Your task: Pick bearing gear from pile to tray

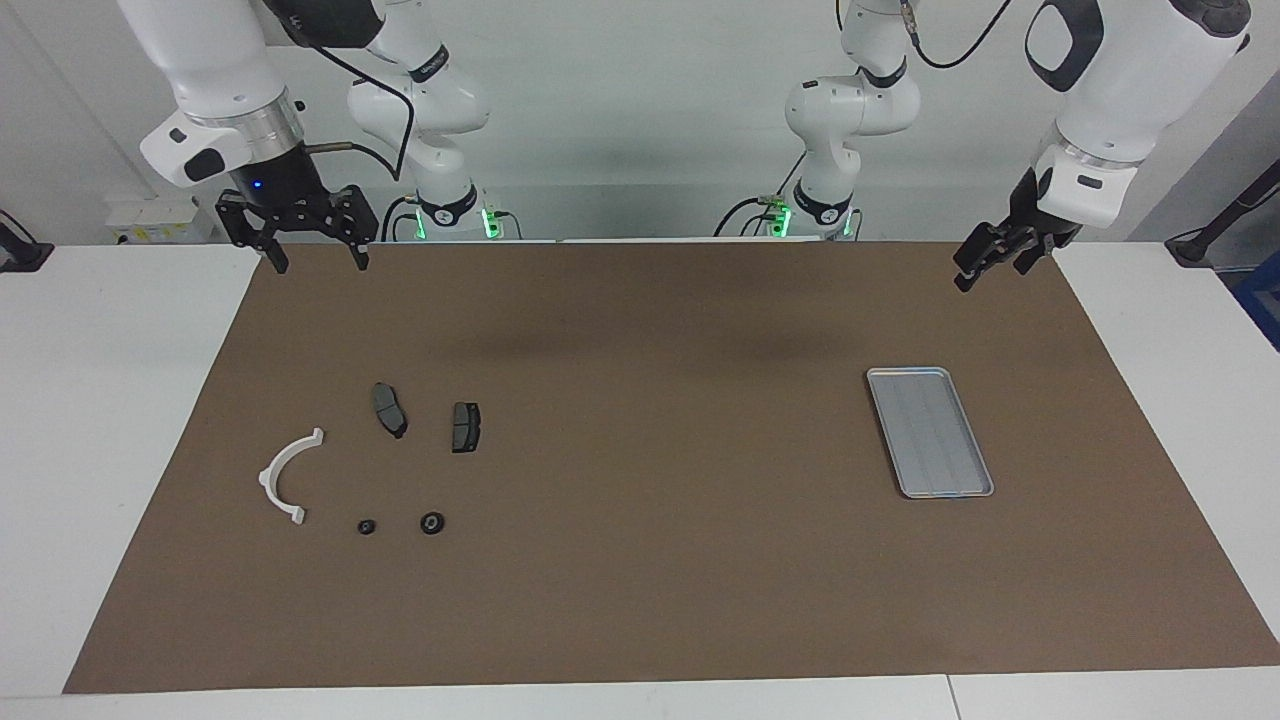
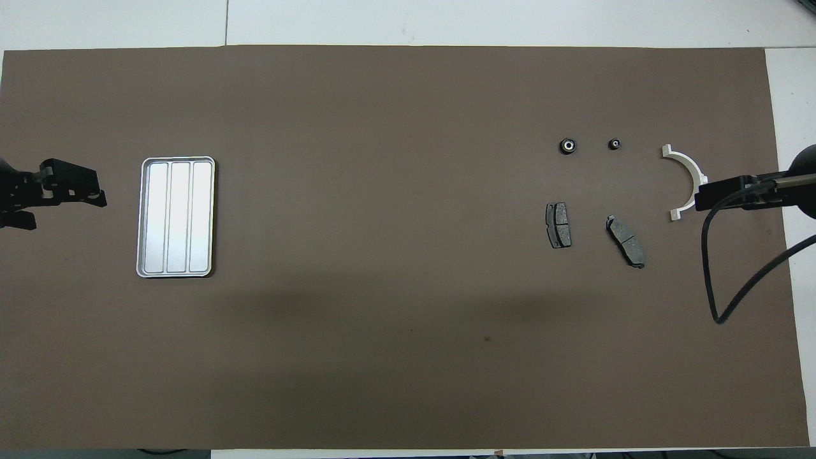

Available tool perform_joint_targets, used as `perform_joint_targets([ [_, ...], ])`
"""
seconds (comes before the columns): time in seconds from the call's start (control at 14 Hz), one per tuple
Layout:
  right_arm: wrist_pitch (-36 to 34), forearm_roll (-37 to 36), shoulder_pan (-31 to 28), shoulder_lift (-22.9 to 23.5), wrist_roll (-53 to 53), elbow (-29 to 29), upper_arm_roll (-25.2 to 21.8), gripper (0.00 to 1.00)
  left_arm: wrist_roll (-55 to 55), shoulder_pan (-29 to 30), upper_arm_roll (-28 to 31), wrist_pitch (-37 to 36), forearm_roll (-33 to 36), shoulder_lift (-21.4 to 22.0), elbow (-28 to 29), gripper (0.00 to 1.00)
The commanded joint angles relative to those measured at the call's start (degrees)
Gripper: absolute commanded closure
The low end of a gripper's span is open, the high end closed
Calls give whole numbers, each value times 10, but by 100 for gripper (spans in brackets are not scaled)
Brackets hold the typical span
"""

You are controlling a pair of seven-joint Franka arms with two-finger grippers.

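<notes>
The pile lies toward the right arm's end of the brown mat. It holds a white half-ring [image 1: 285, 475] [image 2: 687, 182], two dark grey pad-shaped plates [image 1: 390, 408] [image 1: 465, 427], and two small black round pieces [image 1: 432, 522] [image 1: 366, 526], farthest from the robots. The larger round piece [image 2: 567, 146] has a pale centre and the smaller one [image 2: 614, 144] lies beside it. The silver ridged tray [image 1: 930, 432] [image 2: 176, 217] lies empty toward the left arm's end. My right gripper [image 1: 318, 262] hangs open and empty, high over the mat's right end. My left gripper [image 1: 990, 275] hangs open and empty over the mat's left end.
The brown mat [image 1: 640, 560] covers most of the white table [image 1: 100, 400]. A black cable [image 2: 720, 274] loops from the right arm over the mat's end near the half-ring.
</notes>
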State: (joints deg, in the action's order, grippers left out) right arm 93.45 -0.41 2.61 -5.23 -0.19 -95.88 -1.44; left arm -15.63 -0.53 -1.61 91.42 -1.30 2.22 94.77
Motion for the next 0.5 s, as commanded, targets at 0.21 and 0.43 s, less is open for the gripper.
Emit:
perform_joint_targets([
  [0.21, 1, -3, -1, -4, 12, -2, -1, 0, 2, -2, 3, -8, -6, -1, -3, 0],
  [0.43, 0, -2, -3, -7, 11, -2, -2, 0, 2, -2, 3, -9, -6, -1, -3, 0],
])
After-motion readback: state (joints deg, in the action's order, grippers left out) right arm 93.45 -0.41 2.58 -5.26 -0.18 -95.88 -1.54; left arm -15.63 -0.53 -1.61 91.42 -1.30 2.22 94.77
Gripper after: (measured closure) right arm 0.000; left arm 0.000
